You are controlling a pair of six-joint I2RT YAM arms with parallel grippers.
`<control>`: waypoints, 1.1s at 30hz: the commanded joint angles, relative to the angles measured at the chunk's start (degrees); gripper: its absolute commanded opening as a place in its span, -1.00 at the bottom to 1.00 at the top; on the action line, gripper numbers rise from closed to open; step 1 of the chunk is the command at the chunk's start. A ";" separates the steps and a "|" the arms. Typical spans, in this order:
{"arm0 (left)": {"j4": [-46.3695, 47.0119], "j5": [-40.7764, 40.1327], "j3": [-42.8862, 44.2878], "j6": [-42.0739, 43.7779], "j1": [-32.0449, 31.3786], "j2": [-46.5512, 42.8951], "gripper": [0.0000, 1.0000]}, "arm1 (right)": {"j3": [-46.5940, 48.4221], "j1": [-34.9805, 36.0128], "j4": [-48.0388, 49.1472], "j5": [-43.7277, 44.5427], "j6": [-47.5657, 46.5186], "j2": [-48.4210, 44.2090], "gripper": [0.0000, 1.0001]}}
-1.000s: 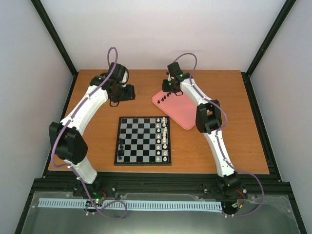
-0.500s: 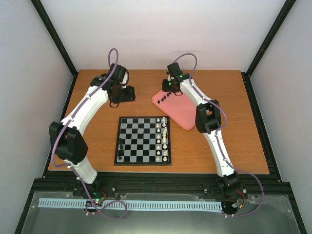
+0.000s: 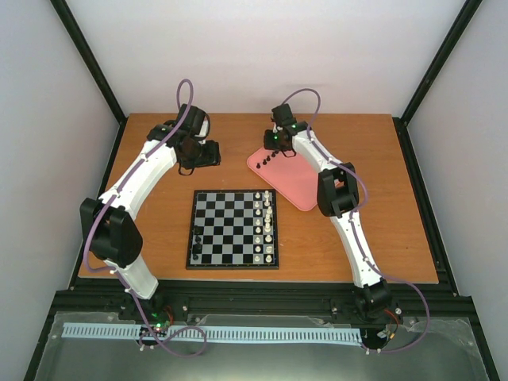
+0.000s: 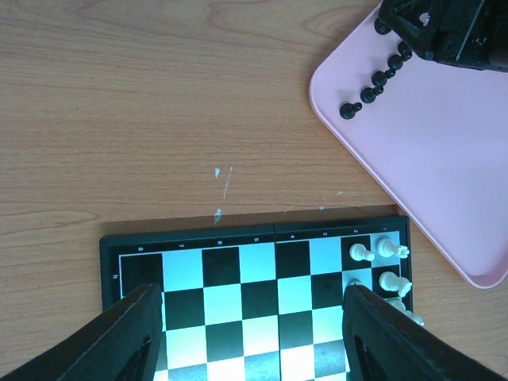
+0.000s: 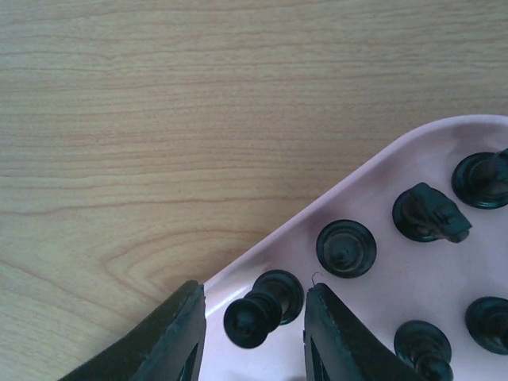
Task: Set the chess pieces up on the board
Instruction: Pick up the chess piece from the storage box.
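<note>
The board (image 3: 232, 208) lies near the table's front edge, left of centre, with a few black chess pieces (image 3: 196, 242) on its left edge. More black pieces (image 3: 270, 160) stand in a row on the pink tray (image 3: 295, 178). My right gripper (image 3: 275, 148) is low over the tray's far corner and open. In the right wrist view its jaws (image 5: 252, 317) stand on either side of a black pawn (image 5: 258, 311), with small gaps on both sides. My left gripper (image 3: 198, 153) hangs open and empty above the wood beyond the board's far edge (image 4: 254, 238). Its fingers (image 4: 119, 341) frame the board.
White pieces (image 3: 268, 226) fill the board's two right columns and show in the left wrist view (image 4: 381, 262). That view also shows the tray (image 4: 421, 175), its black pieces (image 4: 373, 91) and the right gripper (image 4: 444, 28). Black frame rails edge the table.
</note>
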 commanded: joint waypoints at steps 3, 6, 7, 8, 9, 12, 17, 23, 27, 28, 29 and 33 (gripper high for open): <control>-0.19 0.23 0.81 1.09 -0.14 -1.13 0.29 | 1.61 0.53 2.69 1.87 0.31 1.65 -0.19; -0.40 0.22 1.08 1.16 -0.13 -0.86 0.29 | 2.04 0.52 3.17 2.20 0.43 1.81 -0.20; -0.39 0.30 1.06 1.20 -0.14 -0.74 0.30 | 2.29 0.53 3.08 2.31 0.47 1.99 -0.21; -0.46 0.32 1.05 1.27 -0.14 -0.71 0.29 | 2.52 0.48 2.98 2.40 0.47 2.12 -0.26; -0.40 0.32 1.05 1.29 -0.14 -0.67 0.29 | 2.73 0.52 2.88 2.51 0.52 2.22 -0.31; -0.39 0.57 1.00 1.31 -0.14 -0.45 0.29 | 2.81 0.53 2.81 2.52 0.38 2.27 -0.35; -0.34 0.89 0.88 1.47 -0.14 -0.14 0.29 | 2.81 0.53 2.95 2.21 0.14 2.26 -0.48; -0.24 1.28 0.72 1.57 -0.14 0.24 0.29 | 2.88 0.53 3.18 2.19 -0.05 2.09 -0.82; -0.21 1.38 0.54 1.51 -0.14 0.35 0.29 | 2.80 0.53 3.06 1.76 -0.43 1.77 -0.86; -0.14 1.41 0.43 1.46 -0.14 0.31 0.29 | 2.89 0.53 2.98 1.61 -0.64 1.60 -0.86; -0.13 1.38 0.39 1.45 -0.14 0.37 0.29 | 2.86 0.53 2.76 1.62 -0.85 1.31 -0.87; 0.15 1.63 -0.16 1.28 -0.13 0.34 0.29 | 2.66 0.52 0.72 2.92 -1.89 -1.17 -0.89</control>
